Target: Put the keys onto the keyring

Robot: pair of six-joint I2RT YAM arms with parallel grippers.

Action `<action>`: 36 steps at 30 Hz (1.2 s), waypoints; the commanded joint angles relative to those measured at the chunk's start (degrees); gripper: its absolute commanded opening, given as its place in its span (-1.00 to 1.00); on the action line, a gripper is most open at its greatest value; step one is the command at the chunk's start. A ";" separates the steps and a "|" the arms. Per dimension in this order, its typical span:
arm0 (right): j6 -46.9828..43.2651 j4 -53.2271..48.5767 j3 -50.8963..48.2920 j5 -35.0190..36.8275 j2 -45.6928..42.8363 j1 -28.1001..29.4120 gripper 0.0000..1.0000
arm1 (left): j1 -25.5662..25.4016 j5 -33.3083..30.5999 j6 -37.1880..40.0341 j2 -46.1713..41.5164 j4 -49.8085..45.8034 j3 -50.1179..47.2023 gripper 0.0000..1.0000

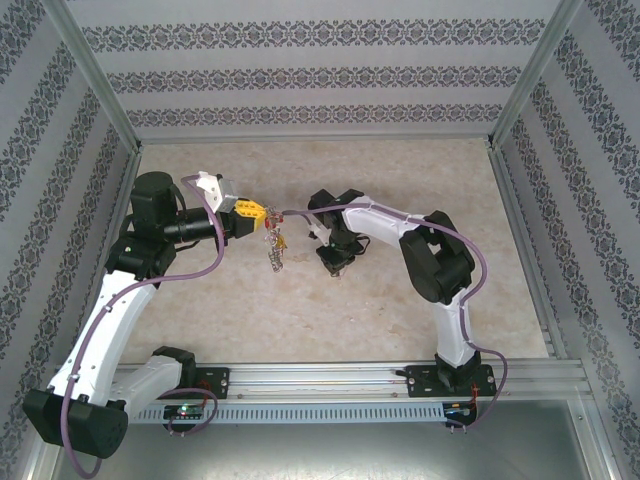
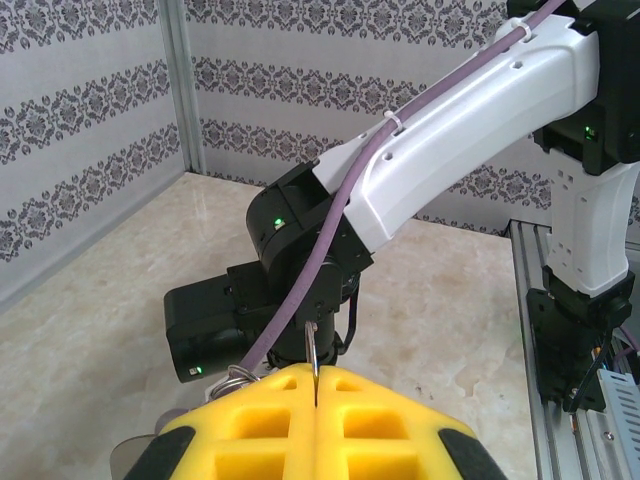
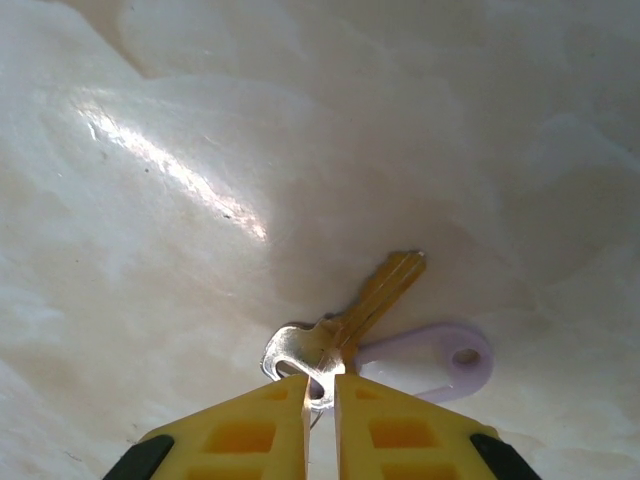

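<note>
The keyring (image 2: 313,350) stands on edge at the lower centre of the left wrist view, a thin grey loop pinched in the seam between the two yellow fingers of the left gripper (image 2: 316,372), which are pressed together on it. A small silvery ring sits just left of the seam. From above, its bunch of keys (image 1: 272,248) dangles left of centre, just below that gripper's tips and off the table (image 1: 400,330). The loose key (image 3: 378,295) lies flat on the pale marbled surface at the lower centre of the right wrist view. Its brass blade points to the upper right, it has a silvery loop at its lower-left end, and a pale lilac tab with a hole lies just right of the loop. The right gripper (image 3: 320,382) comes in from the bottom edge with its yellow fingers drawn almost together, and the silvery loop shows through the narrow slit between them. In the top view this gripper points down at the table just right of centre, near the hanging keys but apart from them. The right arm (image 2: 470,130), white and black with a purple cable, crosses the left wrist view, and patterned walls (image 1: 320,70) enclose the table.
</note>
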 commanded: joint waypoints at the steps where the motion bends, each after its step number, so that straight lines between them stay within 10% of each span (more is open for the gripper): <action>1: -1.23 -2.48 0.45 -0.89 0.78 -0.26 -0.70 | 0.80 0.97 -0.51 -1.41 3.20 0.03 -1.00; 36: -2.13 -13.07 11.57 8.50 7.83 4.26 -0.55 | 0.78 -1.09 -0.14 -4.46 3.92 -0.69 -1.00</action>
